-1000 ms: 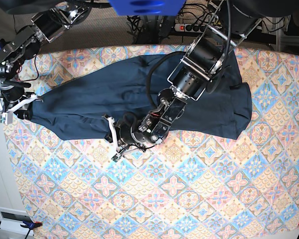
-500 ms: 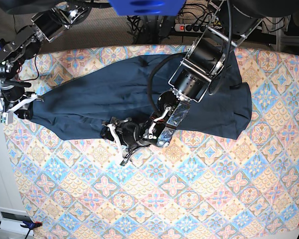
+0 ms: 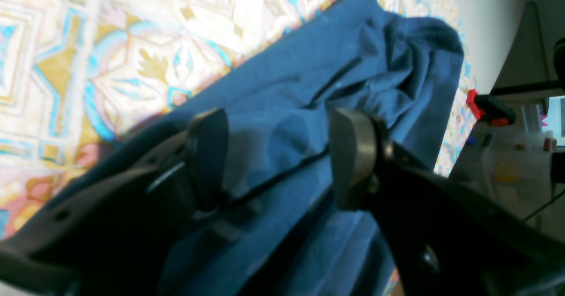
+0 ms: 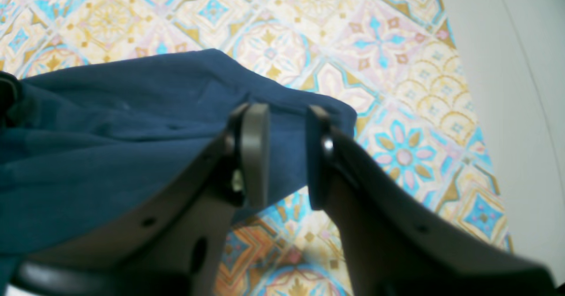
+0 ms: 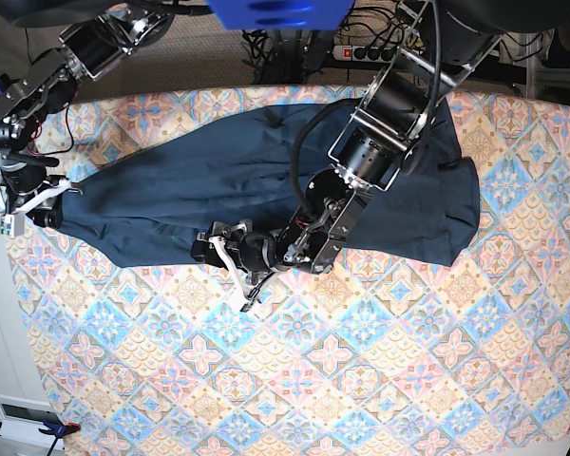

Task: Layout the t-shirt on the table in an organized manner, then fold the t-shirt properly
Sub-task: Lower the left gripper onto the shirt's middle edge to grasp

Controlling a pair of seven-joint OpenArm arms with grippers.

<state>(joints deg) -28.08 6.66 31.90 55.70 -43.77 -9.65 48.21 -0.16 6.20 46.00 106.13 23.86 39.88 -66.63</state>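
Note:
The dark navy t-shirt (image 5: 199, 180) lies stretched across the far half of the patterned table (image 5: 361, 380), drawn to a point at its left end. My right gripper (image 5: 28, 209) is part open above that end near the table's left edge. In the right wrist view the blue cloth (image 4: 110, 124) shows through the gap between the right gripper's (image 4: 287, 155) fingers. My left gripper (image 5: 233, 273) stands open at the shirt's near hem. In the left wrist view the left gripper's (image 3: 278, 155) jaws are wide apart over the cloth (image 3: 331, 58), which lies loose beneath them.
The left arm's upper links (image 5: 380, 133) reach over the shirt's right half. A power strip (image 5: 361, 52) and cables lie behind the table. A red clamp (image 5: 57, 429) sits at the near left corner. Pale floor (image 4: 521, 88) borders the table's left edge.
The left gripper's jaws have gone from shut on the shirt's near hem to wide open, letting the cloth go, and its wrist has turned a little. The right gripper has not moved.

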